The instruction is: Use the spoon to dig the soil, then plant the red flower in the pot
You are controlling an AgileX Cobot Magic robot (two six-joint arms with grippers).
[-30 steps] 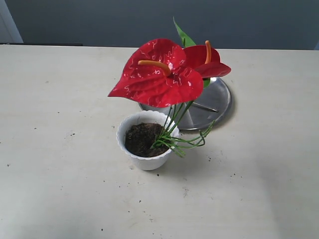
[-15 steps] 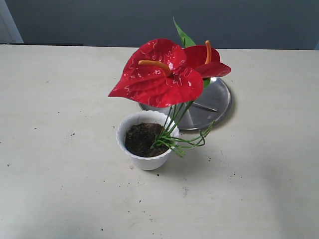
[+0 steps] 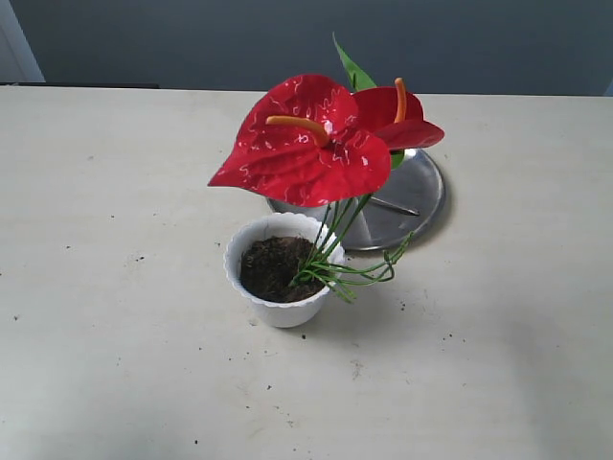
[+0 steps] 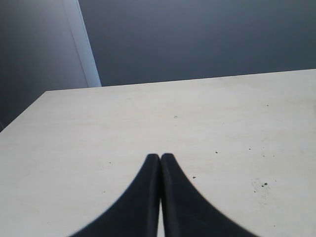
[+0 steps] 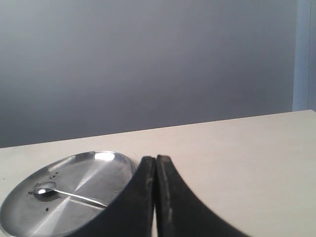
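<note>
Nothing moved: glossy red flower (image 3: 302,144) stands in crumbly soil (image 3: 271,266); left hand (image 4: 160,157), right hand (image 5: 156,159) pinched closed.

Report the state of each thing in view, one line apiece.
pot: upright on the table.
soil: in the pot; stray crumbs on the table.
red flower: upright, stems in the soil, some looping over the pot's rim.
spoon: lying on the steel plate, unheld.
steel plate: flat, behind the pot, soil-specked.
left gripper: shut, empty.
right gripper: shut, empty.
</note>
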